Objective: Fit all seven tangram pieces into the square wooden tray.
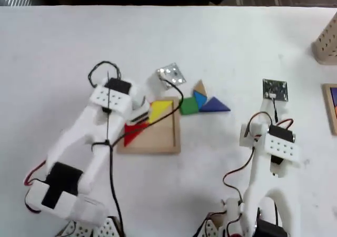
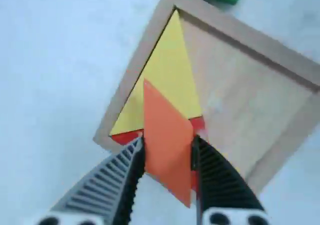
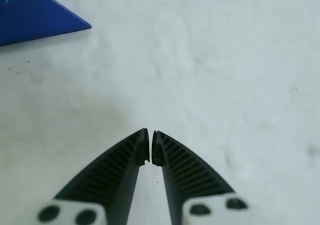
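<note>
Left gripper (image 2: 167, 145) pinches the orange piece (image 2: 167, 130) over the yellow triangle (image 2: 170, 65) in a corner of the tray (image 2: 250, 100), and it is best lowered flat onto bare wood; right gripper (image 3: 150, 147) closed, empty, above the desk (image 3: 225, 60).

Partly hidden under orange piece (image 2: 167, 145): red piece (image 2: 124, 136); cropped at high view's 3 o'clock edge: wooden board (image 1: 330, 108).
</note>
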